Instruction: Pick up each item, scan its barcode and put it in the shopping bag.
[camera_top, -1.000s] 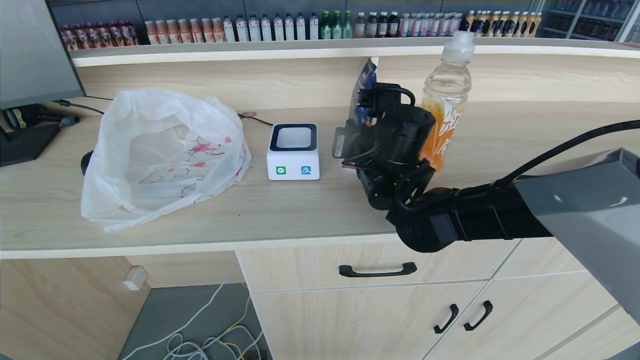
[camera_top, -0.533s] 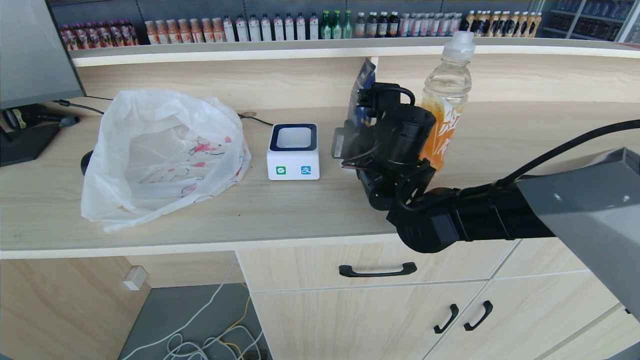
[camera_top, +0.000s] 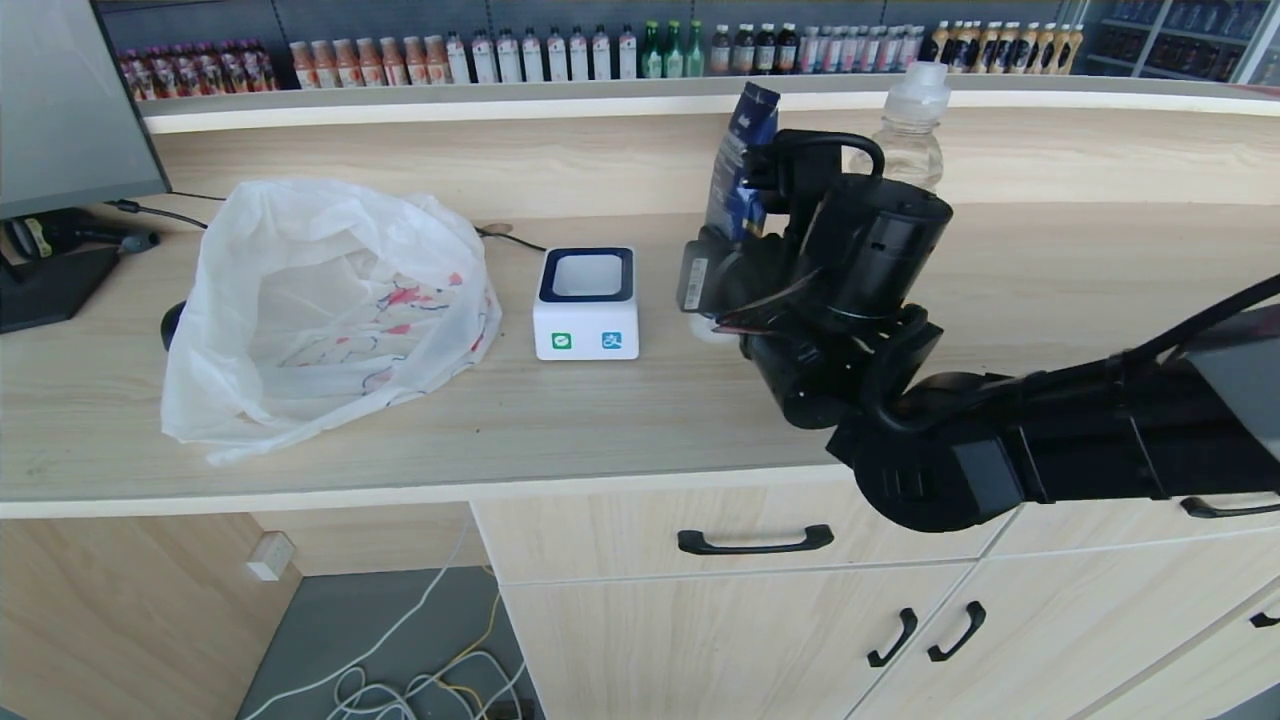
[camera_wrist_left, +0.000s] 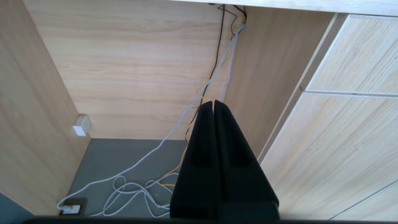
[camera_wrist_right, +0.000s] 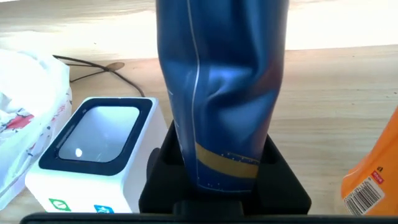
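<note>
My right gripper (camera_top: 735, 235) is shut on a tall blue squeeze tube (camera_top: 740, 160), holding it upright above the counter, just right of the white scanner box (camera_top: 587, 302). The right wrist view has the blue tube (camera_wrist_right: 221, 93) pinched between the fingers, with the scanner (camera_wrist_right: 99, 158) close beside it and an orange bottle label (camera_wrist_right: 373, 180) at the edge. The white shopping bag (camera_top: 320, 300) lies open on the counter's left. A clear bottle of orange drink (camera_top: 910, 125) stands behind the right arm. My left gripper (camera_wrist_left: 214, 109) hangs below the counter, fingers shut together on nothing.
A monitor (camera_top: 70, 100) and a handheld scanner (camera_top: 60, 235) sit at the far left. A raised ledge (camera_top: 600, 100) runs along the counter's back, with shelves of bottles beyond. Drawers (camera_top: 755, 540) and loose cables (camera_top: 400, 660) lie below the counter edge.
My right arm has risen and shifted slightly right, lifting the blue tube higher off the counter. The arm now hides most of the orange drink bottle.
</note>
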